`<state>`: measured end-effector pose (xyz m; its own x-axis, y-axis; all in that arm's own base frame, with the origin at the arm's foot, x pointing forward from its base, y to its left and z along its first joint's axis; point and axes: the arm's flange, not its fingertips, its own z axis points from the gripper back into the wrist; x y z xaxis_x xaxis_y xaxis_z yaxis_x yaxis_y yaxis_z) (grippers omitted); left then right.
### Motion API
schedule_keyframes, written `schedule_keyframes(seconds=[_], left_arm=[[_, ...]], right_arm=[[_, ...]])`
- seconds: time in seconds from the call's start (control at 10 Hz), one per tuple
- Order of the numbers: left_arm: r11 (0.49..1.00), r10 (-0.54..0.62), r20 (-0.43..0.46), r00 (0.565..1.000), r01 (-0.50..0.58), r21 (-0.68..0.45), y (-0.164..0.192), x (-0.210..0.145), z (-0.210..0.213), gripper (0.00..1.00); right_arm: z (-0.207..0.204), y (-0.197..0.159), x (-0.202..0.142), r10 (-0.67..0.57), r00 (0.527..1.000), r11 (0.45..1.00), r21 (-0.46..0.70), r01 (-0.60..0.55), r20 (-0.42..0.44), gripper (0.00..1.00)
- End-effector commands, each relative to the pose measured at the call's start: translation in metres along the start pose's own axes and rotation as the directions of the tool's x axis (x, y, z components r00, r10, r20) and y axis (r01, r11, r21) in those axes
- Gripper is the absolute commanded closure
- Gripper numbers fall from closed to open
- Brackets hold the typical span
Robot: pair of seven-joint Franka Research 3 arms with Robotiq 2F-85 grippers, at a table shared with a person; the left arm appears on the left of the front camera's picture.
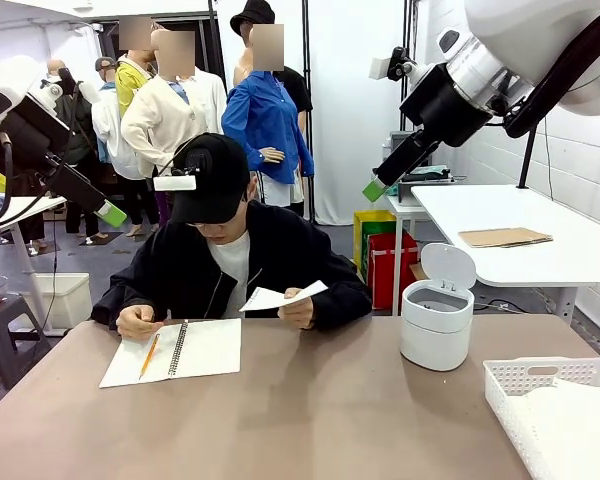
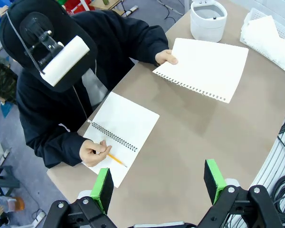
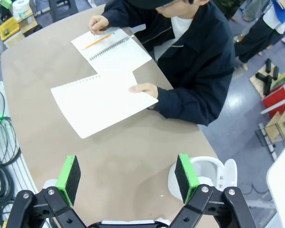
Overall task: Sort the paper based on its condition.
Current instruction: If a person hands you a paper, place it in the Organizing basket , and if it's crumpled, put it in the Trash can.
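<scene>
Brown table (image 1: 330, 420), person at the far side holding 1 loose sheet of paper (image 2: 204, 66) just above it in 1 hand (image 2: 165, 57), so I'd say we're at the hand-over step. Left gripper (image 2: 158, 175) and right gripper (image 3: 127, 164) both hang high, fingers wide apart, nothing in them. Next, 1 of them probably needs to drop down and pinch the sheet's free edge.

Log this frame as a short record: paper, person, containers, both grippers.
loose sheet: flat, held up by the person's hand
spiral notebook: open, pencil on it near the other hand
white bin: lid up
white basket: white paper inside
left gripper: open, empty, raised
right gripper: open, empty, raised
</scene>
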<state>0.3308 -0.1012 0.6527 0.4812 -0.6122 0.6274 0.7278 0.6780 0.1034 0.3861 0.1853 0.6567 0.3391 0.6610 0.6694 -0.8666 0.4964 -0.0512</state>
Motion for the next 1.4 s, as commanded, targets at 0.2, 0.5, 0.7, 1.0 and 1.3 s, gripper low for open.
schedule_keyframes(seconds=[0.2, 0.5, 0.7, 1.0, 1.3], left_arm=[[1.000, 0.012, -0.005, 1.000, -0.012, 0.009, -0.002, 0.000, 0.000, 0.00], [1.000, 0.012, -0.005, 1.000, -0.012, 0.009, -0.002, 0.000, 0.000, 0.00], [1.000, 0.012, -0.005, 1.000, -0.012, 0.009, -0.002, 0.000, 0.000, 0.00], [1.000, 0.012, -0.005, 1.000, -0.012, 0.009, -0.002, 0.000, 0.000, 0.00], [1.000, 0.012, -0.005, 1.000, -0.012, 0.009, -0.002, 0.000, 0.000, 0.00]], right_arm=[[-0.002, -0.002, 0.001, 0.006, 1.000, 1.000, 0.000, -0.006, -0.005, 0.00], [-0.002, -0.002, 0.001, 0.006, 1.000, 1.000, 0.000, -0.006, -0.005, 0.00], [-0.002, -0.002, 0.001, 0.006, 1.000, 1.000, 0.000, -0.006, -0.005, 0.00], [-0.002, -0.002, 0.001, 0.006, 1.000, 1.000, 0.000, -0.006, -0.005, 0.00], [-0.014, -0.029, 0.010, -0.218, 0.975, 0.968, 0.138, 0.209, 0.053, 0.00]])
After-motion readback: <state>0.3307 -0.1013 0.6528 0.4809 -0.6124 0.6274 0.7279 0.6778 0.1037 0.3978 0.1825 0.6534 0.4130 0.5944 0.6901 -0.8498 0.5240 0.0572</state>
